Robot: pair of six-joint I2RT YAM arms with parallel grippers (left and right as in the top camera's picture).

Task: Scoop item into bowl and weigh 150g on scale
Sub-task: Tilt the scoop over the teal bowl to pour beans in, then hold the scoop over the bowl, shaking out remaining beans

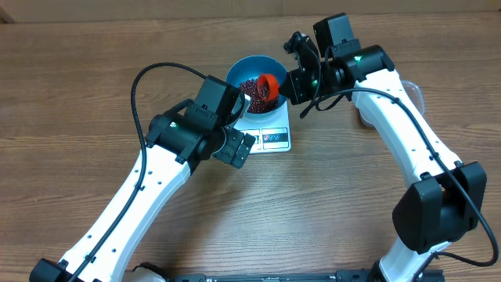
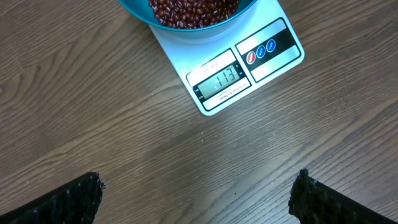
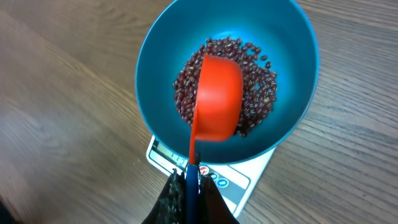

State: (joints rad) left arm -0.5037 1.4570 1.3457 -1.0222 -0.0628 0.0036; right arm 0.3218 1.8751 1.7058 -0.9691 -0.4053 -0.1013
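My left gripper hung wide open and empty at the bottom of the frame, basically just watching the scale, which showed 113. So partway there, short of 150, and I'd guess another scoop or so was left. The bowl sat on the scale with beans heaped in the bottom. My right gripper was clamped on the orange scoop, turned over above them.

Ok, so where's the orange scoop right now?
In the right wrist view, the orange scoop is over the beans inside the blue bowl on the scale, its handle held by the right gripper.
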